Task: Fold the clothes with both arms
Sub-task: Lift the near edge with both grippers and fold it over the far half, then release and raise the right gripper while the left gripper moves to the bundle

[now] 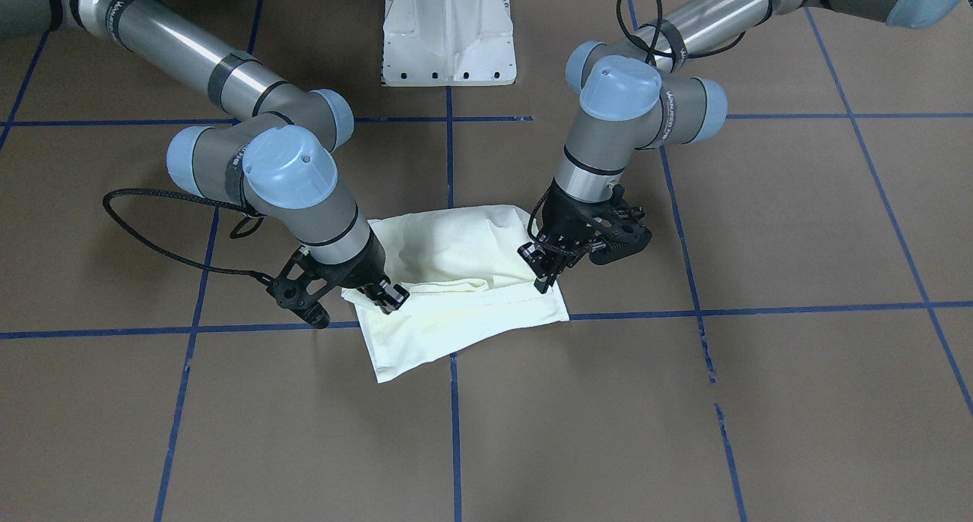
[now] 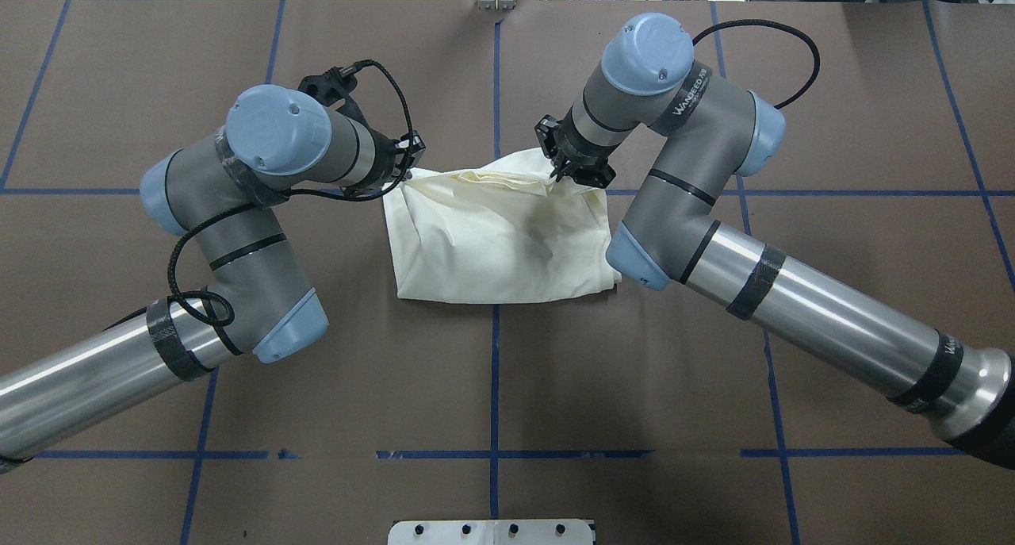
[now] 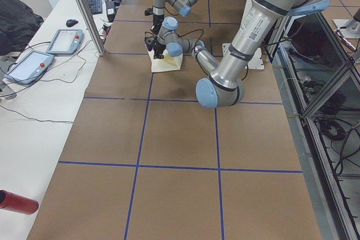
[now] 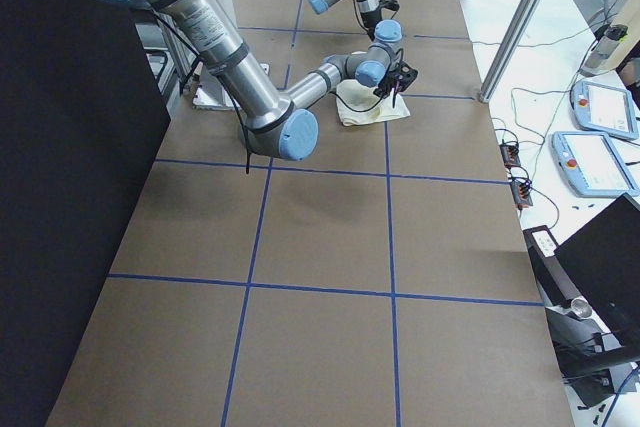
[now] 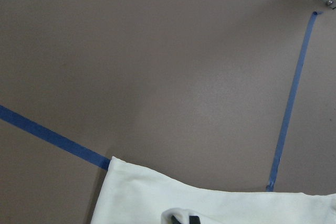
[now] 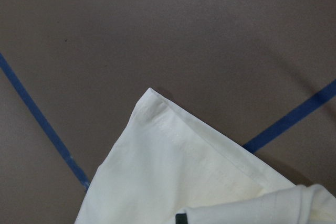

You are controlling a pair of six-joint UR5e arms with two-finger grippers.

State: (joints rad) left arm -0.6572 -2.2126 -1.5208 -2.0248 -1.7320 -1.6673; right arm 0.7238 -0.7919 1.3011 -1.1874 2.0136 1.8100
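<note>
Shirt (image 2: 492, 243) lies folded mid-counter (image 2: 634, 370), plain side up. Left gripper (image 2: 410, 158) has its fingers pinched on the 10 o'clock corner, right gripper (image 2: 564, 172) on 1 o'clock. The cloth is soft and limp, so grab hems and corners.

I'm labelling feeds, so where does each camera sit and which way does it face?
Front-facing: across the table, facing the white base; left arm on view's right.
Overhead: behind that base, looking down; both arms flank shirt.
Exterior left: table's left end; left arm nearest.
Exterior right: table's right end; right arm nearest.
Left wrist: down at shirt edge; no arm visible.
Right wrist: down at shirt corner; likewise.
Shared: all show the shirt.
</note>
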